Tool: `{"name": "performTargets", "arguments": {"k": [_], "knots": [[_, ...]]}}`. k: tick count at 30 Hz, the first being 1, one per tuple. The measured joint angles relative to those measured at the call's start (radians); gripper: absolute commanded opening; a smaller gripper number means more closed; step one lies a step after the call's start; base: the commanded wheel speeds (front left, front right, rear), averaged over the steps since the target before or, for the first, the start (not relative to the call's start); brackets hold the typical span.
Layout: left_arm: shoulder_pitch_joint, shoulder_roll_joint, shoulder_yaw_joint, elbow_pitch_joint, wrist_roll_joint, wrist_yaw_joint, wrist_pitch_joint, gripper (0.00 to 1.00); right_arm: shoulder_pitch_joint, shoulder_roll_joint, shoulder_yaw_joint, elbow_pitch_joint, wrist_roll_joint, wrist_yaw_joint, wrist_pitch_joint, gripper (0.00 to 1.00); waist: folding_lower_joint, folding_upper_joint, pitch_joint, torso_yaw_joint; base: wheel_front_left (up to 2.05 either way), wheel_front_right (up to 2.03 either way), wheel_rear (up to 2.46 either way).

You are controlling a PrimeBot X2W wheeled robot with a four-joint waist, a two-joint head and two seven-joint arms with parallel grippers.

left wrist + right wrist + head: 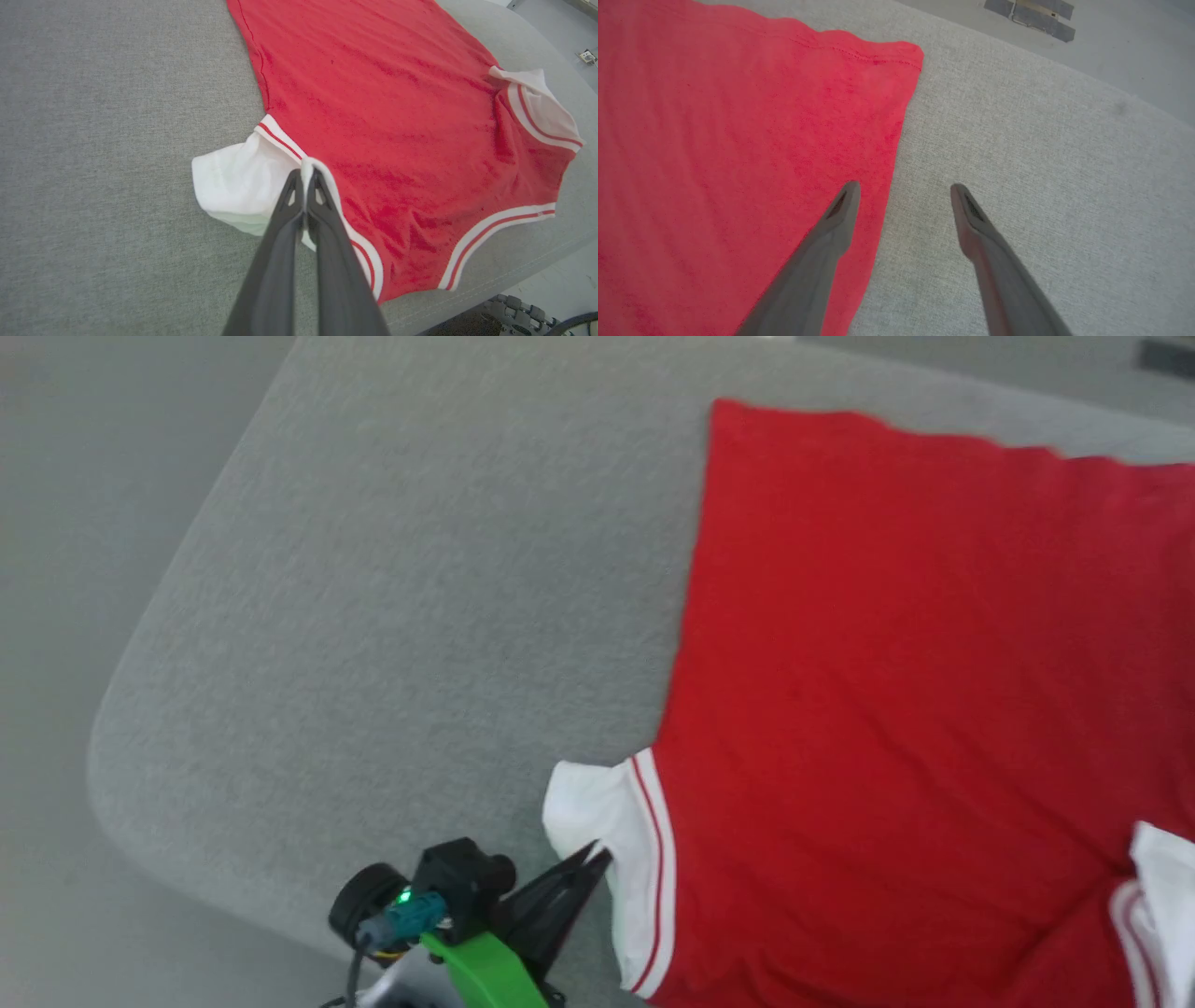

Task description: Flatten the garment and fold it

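Now my left gripper (306, 179) is pinching the white sleeve (233, 182) at its outer edge, with the jaws closed on a raised fold of cloth. My right gripper (903, 189) is hanging wide open over the side edge of the shirt (714, 140), holding nothing. The shirt is lying mostly flat on the grey padded table (373, 569). I think I should be pulling the sleeve outward, low and slowly, so the crumpled part is opening without dragging the body.

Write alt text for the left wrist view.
The left gripper, shut, pinches the red garment at its near white sleeve; the garment lies spread on a grey fabric surface. Its other white sleeve is bunched at the right.
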Motion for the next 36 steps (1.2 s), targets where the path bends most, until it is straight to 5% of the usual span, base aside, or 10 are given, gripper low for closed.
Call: {"name": "performTargets", "arguments": {"k": [18, 19, 20, 21, 36], "knots": [[-0.036, -0.063, -0.063, -0.022, 0.036, -0.001, -0.015, 0.00, -0.253, -0.005, -0.139, 0.205, -0.277, 0.000, 0.097, 1.00, 0.0000, 0.0000, 0.200, 0.198, 0.00, 0.00, 0.00], [-0.036, -0.065, -0.064, -0.019, 0.036, -0.001, -0.020, 0.00, -0.252, -0.010, -0.142, 0.204, -0.280, 0.000, 0.098, 0.71, 0.0001, 0.0000, 0.205, 0.204, 0.00, 0.00, 0.00], [-0.036, -0.067, -0.065, -0.017, 0.036, -0.001, -0.020, 0.00, -0.252, -0.013, -0.146, 0.203, -0.281, 0.000, 0.098, 0.14, 0.0000, 0.0000, 0.210, 0.209, 0.00, 0.00, 0.00], [-0.036, -0.068, -0.065, -0.014, 0.036, -0.001, -0.020, 0.00, -0.251, -0.013, -0.147, 0.202, -0.281, 0.000, 0.098, 0.00, 0.0000, 0.0000, 0.211, 0.211, 0.00, 0.00, 0.00], [-0.019, -0.027, -0.010, 0.079, -0.001, 0.012, -0.034, 0.00, -0.035, 0.028, -0.063, 0.183, -0.211, 0.000, 0.040, 0.00, 0.0001, 0.0000, 0.089, 0.137, 0.00, 0.00, 0.00]]}}
